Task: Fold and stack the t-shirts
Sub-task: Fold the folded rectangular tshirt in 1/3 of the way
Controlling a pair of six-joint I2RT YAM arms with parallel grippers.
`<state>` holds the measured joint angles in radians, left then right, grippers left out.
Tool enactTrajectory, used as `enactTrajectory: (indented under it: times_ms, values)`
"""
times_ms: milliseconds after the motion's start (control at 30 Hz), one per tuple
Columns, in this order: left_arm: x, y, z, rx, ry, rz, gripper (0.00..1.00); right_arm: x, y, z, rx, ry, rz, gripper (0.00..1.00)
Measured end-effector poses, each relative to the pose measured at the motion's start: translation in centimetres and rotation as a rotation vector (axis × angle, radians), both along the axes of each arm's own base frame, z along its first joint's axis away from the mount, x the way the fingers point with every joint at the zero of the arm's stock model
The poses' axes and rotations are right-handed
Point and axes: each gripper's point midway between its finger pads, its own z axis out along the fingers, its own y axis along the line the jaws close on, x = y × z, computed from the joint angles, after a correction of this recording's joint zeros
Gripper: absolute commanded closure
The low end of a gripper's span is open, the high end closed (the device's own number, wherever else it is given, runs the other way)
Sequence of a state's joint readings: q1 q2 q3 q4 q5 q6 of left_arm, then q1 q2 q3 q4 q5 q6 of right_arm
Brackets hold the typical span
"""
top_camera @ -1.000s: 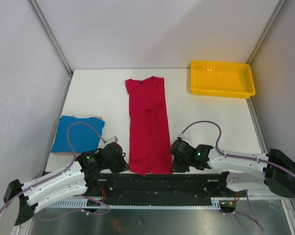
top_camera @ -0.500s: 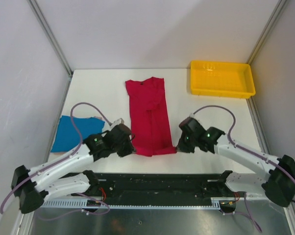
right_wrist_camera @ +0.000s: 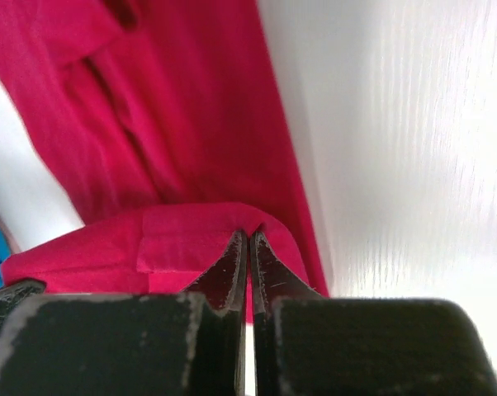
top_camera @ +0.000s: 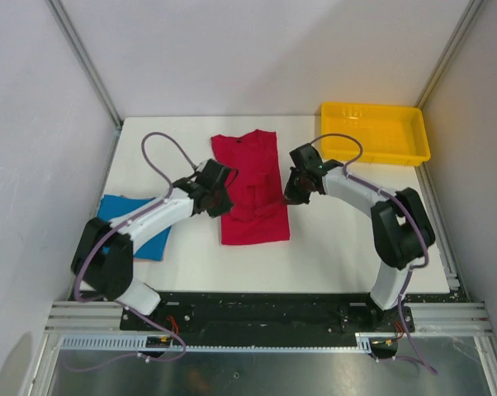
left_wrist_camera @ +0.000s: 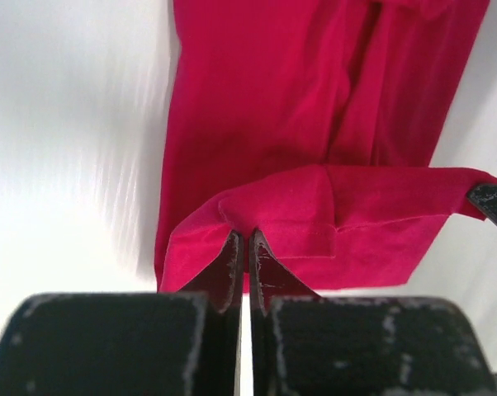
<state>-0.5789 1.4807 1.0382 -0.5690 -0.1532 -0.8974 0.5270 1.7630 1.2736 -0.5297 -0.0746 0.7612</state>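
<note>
The crimson red t-shirt lies lengthwise mid-table, collar to the far side, its near part doubled over onto itself. My left gripper is shut on the hem's left corner; my right gripper is shut on its right corner. Both hold the hem lifted above the shirt's middle. In each wrist view the red cloth stretches away flat beyond the pinched fold. The blue t-shirt lies folded at the table's left edge, partly hidden by the left arm.
A yellow plastic tray stands at the far right corner. Grey walls close the table on three sides. The black base rail runs along the near edge. Purple cables loop above both arms.
Both grippers have carried the red shirt's near hem away from the table's near edge toward the collar, folding the shirt over itself. The arms now stretch far forward.
</note>
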Motion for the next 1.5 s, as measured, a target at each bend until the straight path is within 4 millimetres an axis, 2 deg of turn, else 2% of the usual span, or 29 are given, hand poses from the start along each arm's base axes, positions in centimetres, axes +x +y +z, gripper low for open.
enactTrajectory:
  times_ms: [100, 200, 333, 500, 700, 1033, 1133, 1233, 1367, 1400, 1500]
  values:
    - [2.2, -0.1, -1.1, 0.017, 0.009, 0.003, 1.0, 2.2, -0.3, -1.7, -0.002, 0.02, -0.007, 1.0]
    - [4.1, 0.0, -1.9, 0.027, 0.015, 0.014, 1.0, 4.0, -0.4, -2.4, 0.001, 0.027, -0.011, 1.0]
    - [5.7, 0.3, -2.4, 0.017, 0.017, 0.034, 1.0, 6.8, 0.0, -2.2, 0.012, -0.002, -0.005, 1.0]
    - [7.0, 0.7, -3.1, 0.019, 0.021, 0.05, 1.0, 9.0, 0.7, -1.3, 0.024, -0.042, 0.01, 1.0]
    - [7.8, 1.1, -3.5, 0.019, 0.025, 0.065, 1.0, 9.7, 1.1, -2.0, 0.024, -0.036, 0.02, 1.0]
    - [9.3, 1.1, -3.3, 0.001, 0.005, 0.046, 1.0, 9.7, 0.3, -2.6, 0.018, -0.01, 0.007, 1.0]
    - [9.3, 0.9, -3.3, -0.007, 0.003, 0.034, 1.0, 8.9, 0.2, -2.8, 0.022, 0.0, 0.0, 1.0]
    - [8.3, 1.1, -3.5, -0.014, 0.007, 0.027, 1.0, 6.4, -0.3, -3.4, 0.018, 0.035, 0.0, 1.0]
    - [5.2, 1.8, -4.3, -0.018, 0.037, 0.009, 1.0, 2.0, -0.4, -4.3, 0.012, 0.089, 0.016, 1.0]
    - [4.2, 1.9, -4.3, -0.021, 0.042, 0.003, 1.0, 0.3, -0.5, -4.5, 0.003, 0.101, 0.024, 1.0]
    - [0.4, 1.2, -3.7, -0.044, 0.034, -0.036, 1.0, -4.2, -0.1, -3.6, -0.007, 0.106, 0.063, 1.0]
